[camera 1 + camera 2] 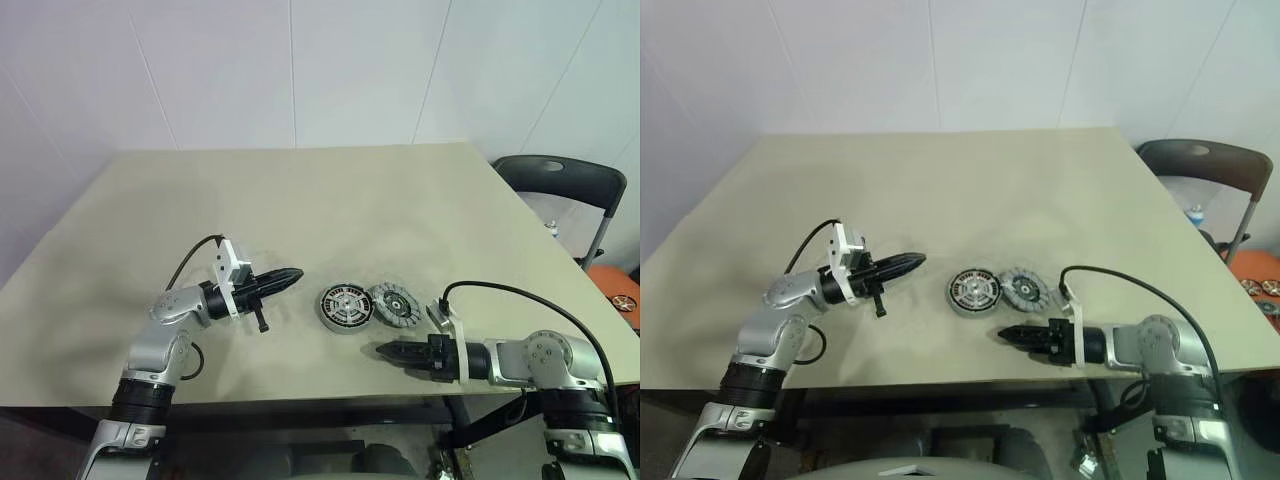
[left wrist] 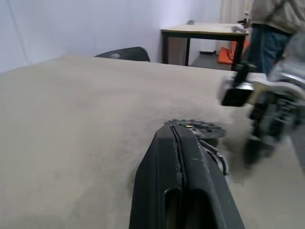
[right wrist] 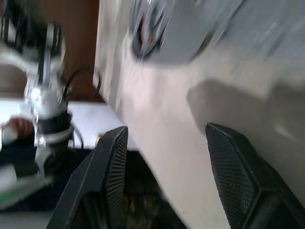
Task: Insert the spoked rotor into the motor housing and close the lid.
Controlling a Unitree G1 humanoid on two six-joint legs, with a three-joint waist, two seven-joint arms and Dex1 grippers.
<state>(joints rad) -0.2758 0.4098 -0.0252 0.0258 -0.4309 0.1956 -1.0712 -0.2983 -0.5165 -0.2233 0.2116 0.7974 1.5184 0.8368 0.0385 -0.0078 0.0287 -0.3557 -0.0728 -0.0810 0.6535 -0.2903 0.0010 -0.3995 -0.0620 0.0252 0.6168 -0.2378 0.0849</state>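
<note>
On the beige table (image 1: 400, 200) two round parts lie touching: a black-rimmed disc with silvery spokes (image 1: 345, 307), probably the spoked rotor seated in the motor housing, and a silvery-grey notched metal lid (image 1: 396, 304) beside it. Both lie between the grippers, likely within either arm's reach. The left gripper (image 1: 292, 274), jaws pressed together and empty, points at the rotor. The right gripper (image 1: 385, 350), jaws spread and empty, hangs just near the lid. No writing is legible.

The motor housing (image 1: 345, 307) with the spoked rotor seated in it lies flat, touching the notched silvery lid (image 1: 394, 304) beside it.
</note>
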